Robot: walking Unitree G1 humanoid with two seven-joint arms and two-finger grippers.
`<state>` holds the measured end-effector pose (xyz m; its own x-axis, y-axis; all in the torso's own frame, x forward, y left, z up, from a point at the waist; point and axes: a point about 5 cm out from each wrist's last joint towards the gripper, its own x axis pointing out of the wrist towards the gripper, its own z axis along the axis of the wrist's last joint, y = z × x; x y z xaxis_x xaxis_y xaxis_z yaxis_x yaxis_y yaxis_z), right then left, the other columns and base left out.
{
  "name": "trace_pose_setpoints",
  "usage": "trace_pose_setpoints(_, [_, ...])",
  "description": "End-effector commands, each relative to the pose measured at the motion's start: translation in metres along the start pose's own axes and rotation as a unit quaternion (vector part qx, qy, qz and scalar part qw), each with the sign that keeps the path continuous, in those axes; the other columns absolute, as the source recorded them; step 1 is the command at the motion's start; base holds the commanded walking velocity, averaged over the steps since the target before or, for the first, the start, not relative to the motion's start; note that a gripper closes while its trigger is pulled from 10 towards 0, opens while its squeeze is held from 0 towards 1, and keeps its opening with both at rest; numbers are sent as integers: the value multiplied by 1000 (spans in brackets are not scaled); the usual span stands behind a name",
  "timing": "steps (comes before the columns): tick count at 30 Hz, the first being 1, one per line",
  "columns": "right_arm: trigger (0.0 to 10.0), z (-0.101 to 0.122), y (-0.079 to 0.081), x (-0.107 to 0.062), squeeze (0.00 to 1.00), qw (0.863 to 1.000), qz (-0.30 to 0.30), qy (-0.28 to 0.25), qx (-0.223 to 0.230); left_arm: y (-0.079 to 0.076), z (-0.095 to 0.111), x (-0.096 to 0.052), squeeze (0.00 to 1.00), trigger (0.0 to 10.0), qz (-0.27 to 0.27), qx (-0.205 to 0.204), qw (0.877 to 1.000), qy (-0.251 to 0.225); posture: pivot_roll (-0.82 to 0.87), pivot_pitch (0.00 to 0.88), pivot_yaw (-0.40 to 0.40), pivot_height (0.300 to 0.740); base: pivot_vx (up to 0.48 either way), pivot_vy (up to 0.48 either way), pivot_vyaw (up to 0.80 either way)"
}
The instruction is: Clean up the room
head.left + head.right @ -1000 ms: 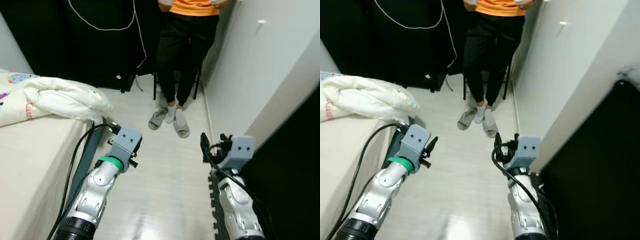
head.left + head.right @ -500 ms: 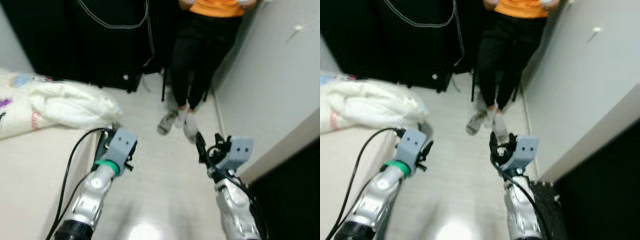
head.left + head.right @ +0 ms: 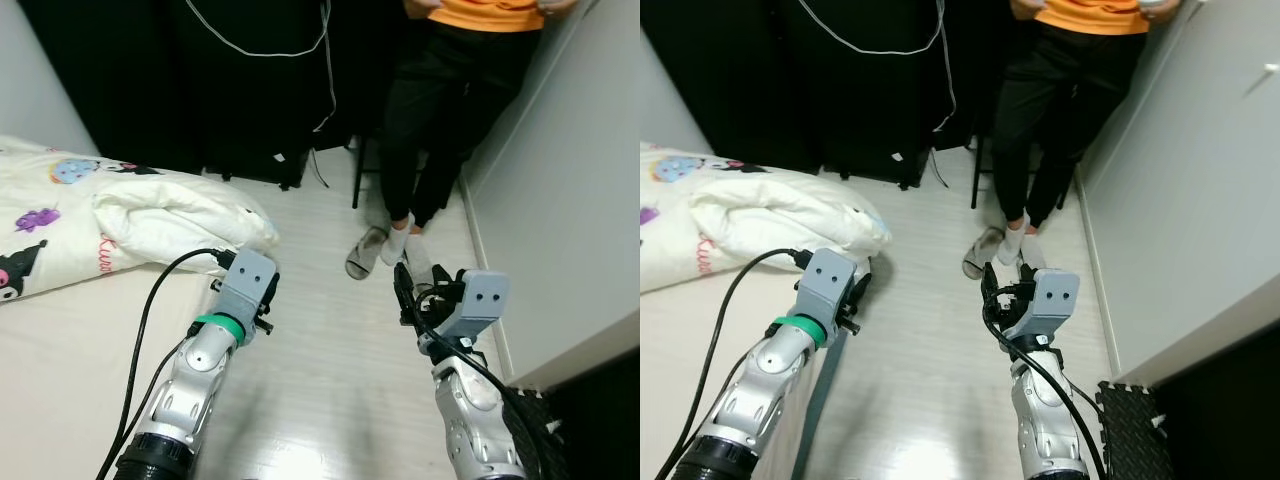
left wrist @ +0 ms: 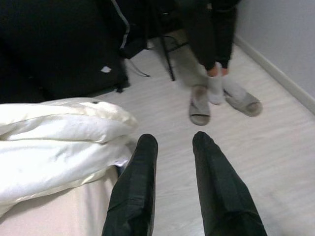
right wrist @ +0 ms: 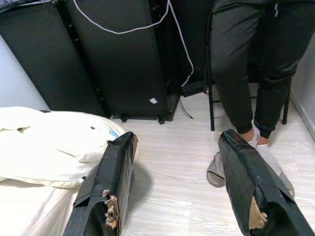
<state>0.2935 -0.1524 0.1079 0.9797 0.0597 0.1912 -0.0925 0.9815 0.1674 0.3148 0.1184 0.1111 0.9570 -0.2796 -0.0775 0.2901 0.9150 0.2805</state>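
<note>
From the head cameras, the bunched white duvet (image 3: 175, 212) lies on the bed (image 3: 70, 350) ahead and to the robot's left, its long axis running across the bed from the printed pillow side to the bed's corner; the left gripper (image 3: 262, 318) hangs just beside that corner and is much the nearer arm, so the coming tidy-up most likely falls to it. The right gripper (image 3: 404, 290) is raised over the pale floor (image 3: 930, 380), pointing at a person's slippered feet (image 3: 1002, 252) by a chair, with a dark foam mat (image 3: 1130, 425) low to its right. In the left wrist view the fingers (image 4: 135, 182) stand a narrow gap apart, empty, the duvet fold (image 4: 59, 142) just to one side of them and touching nothing. In the right wrist view the fingers (image 5: 110, 182) are spread wide and empty, their pads frayed well back from the tips; the duvet sits beyond the near finger. The bed's far end is cut off, and the person is seen only from the waist down.
</note>
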Motion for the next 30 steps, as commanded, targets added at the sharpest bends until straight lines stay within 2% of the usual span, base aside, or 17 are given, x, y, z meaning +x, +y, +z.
trace_pose_setpoints(1, [10000, -3, -8, -6, 0, 1000, -14, 9, -1, -4, -4, 0, 0, 10000, -6, 0, 1000, 12, -9, 79, 63, 740, 0, 0, 0])
trace_pose_setpoints(5, [10000, -4, -8, -7, 0, 1000, -16, 9, -1, -4, -3, 1, 0, 10000, -9, -3, 1000, 6, -10, 83, 69, 740, 0, 0, 0])
trace_pose_setpoints(6, [10000, -4, -8, -7, 0, 1000, -16, 10, -1, -4, -2, 1, 71, 10000, -9, 1, 1000, 4, -10, 83, 69, 740, 0, 0, 0])
trace_pose_setpoints(8, [10000, -4, -8, -8, 0, 1000, -16, 11, -1, -3, -2, 1, 71, 10000, -8, 3, 1000, 3, -10, 83, 69, 740, 0, 0, 0])
trace_pose_setpoints(9, [10000, -5, -8, -8, 0, 1000, -16, 12, -1, -2, -2, 1, 141, 10000, -5, 10, 1000, 4, -10, 83, 69, 740, 352, 0, 0])
trace_pose_setpoints(13, [10000, -7, -8, -9, 0, 1000, -18, 15, -1, 0, -2, 2, 212, 10000, 1, 32, 999, 4, -9, 88, 69, 740, 396, 0, 0])
trace_pose_setpoints(22, [10000, -10, -13, -11, 0, 999, -31, 29, 4, 2, -4, 2, 204, 10000, 5, 35, 999, 10, -9, 92, 70, 740, 429, 0, 0])
trace_pose_setpoints(30, [10000, -10, -14, -12, 0, 999, -36, 29, 9, 2, -4, 2, 204, 10000, 6, 33, 999, 11, -9, 96, 70, 740, 444, 0, -702])
